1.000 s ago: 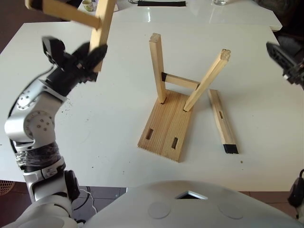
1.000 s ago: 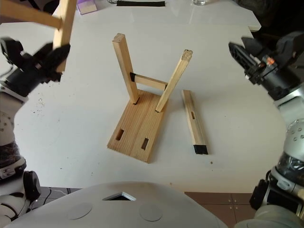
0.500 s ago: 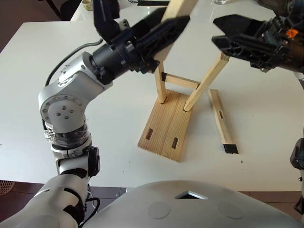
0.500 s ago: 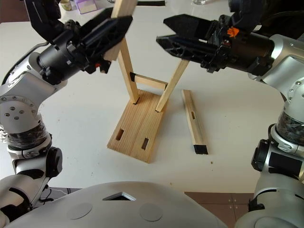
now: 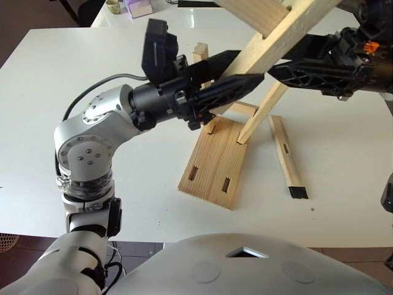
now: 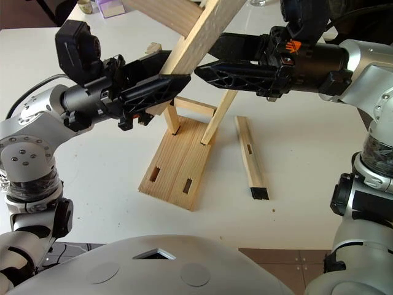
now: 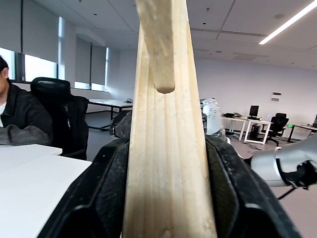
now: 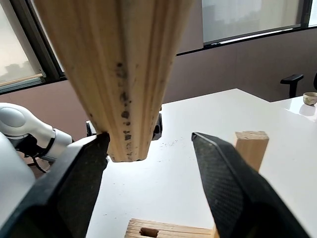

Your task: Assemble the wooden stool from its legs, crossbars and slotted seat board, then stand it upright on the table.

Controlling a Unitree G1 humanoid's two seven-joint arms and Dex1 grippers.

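The left claw [image 6: 179, 66] is clamped on a leg [image 5: 288, 31] that carries a crossbar [image 5: 252, 12]. A second ago it hung far out to the left; now it has swung in above the board [image 5: 215, 163]. The right claw [image 6: 212, 54] has come in too, its fingers apart astride that leg, not gripping. This is likely a two-handed line-up for the free slots [image 5: 192, 173]. The standing legs [image 5: 261, 117] are already seated, and a loose piece [image 5: 287, 157] lies on the tabletop [image 5: 344, 160].

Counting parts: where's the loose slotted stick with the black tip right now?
In the eye views, the loose stick lies flat on the table, just to the robot's right of the seat board without touching it, black tip nearest the robot.
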